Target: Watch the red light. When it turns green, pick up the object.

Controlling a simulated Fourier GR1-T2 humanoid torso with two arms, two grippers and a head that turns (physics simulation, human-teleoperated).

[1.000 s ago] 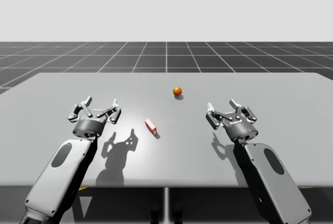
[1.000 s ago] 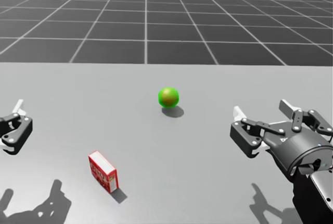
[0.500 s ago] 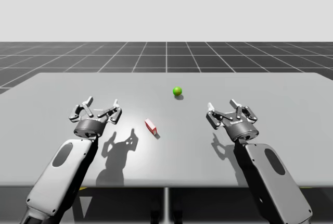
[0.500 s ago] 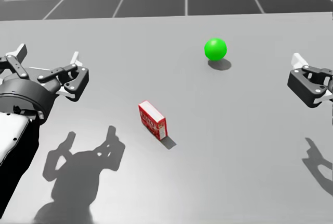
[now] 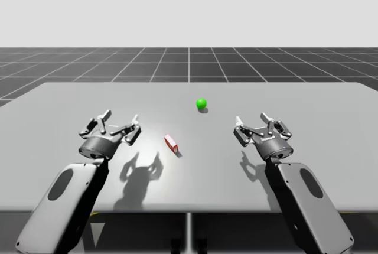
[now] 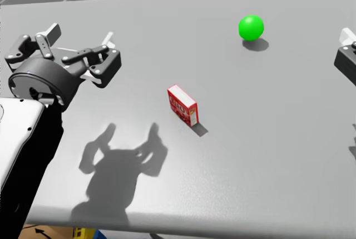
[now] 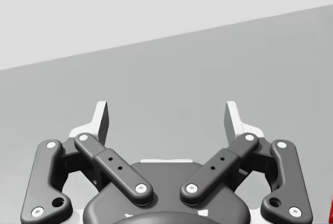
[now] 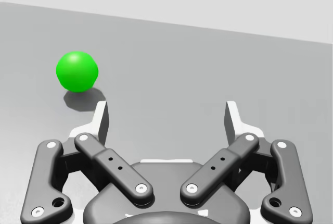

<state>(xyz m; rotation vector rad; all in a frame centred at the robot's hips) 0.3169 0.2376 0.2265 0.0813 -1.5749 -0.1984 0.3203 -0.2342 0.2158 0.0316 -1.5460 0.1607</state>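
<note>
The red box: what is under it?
The red box stands on the grey table, and nothing else shows beneath it. A small dark shadow lies beside its base. The spot right under the box is covered, so I cannot see it.

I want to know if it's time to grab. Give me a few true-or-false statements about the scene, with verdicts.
1. The light is green. True.
2. The red box rests on the table. True.
3. The left hand is shut on the red box. False: it is open and apart from the box.
4. The right hand touches the light. False: it is open, and the light sits ahead of it, off to one side, untouched.
</note>
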